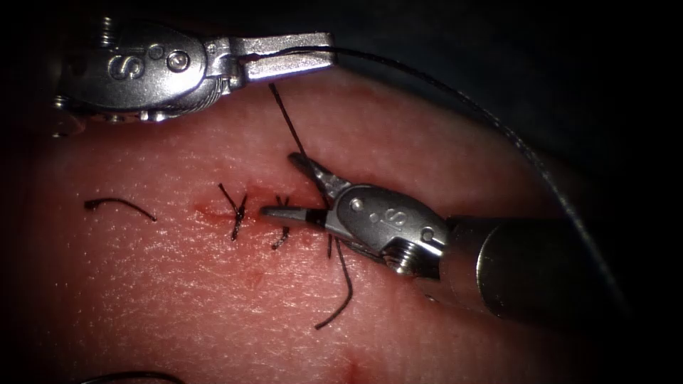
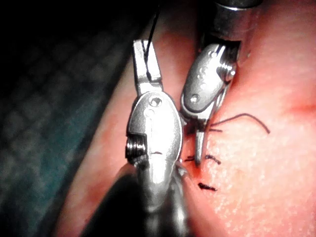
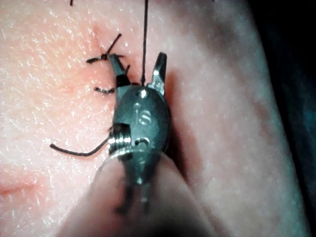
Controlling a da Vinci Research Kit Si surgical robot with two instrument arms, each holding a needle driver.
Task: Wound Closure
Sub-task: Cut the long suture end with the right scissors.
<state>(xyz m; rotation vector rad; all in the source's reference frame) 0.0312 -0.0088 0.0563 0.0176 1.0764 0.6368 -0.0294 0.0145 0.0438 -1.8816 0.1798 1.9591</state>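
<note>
1. Where the cut (image 1: 213, 211) ran across the tissue (image 1: 178, 284), lay closed under two knotted stitches (image 1: 235, 211) with short dark tails, red fluid (image 1: 203, 211) pooled just left of them.
2. Rose as a taut thread (image 1: 287, 121) from between the right tool's spread jaws, near the right end of the cut, up to the left tool (image 1: 288, 57).
3. Was clamped on that thread near the base of the left tool's jaws, above the tissue's far edge; trailed from there in a long arc off to the right.
4. Hovered wide open over the stitch line as the right tool (image 1: 286, 186), holding nothing, one jaw lying beside the second stitch, thread passing between both jaws.
5. Lay loose on the tissue: a curled thread tail (image 1: 340, 291) below the right tool, a cut end of thread (image 1: 117, 206) well left of the cut.
6. Could not make out the needle.
</note>
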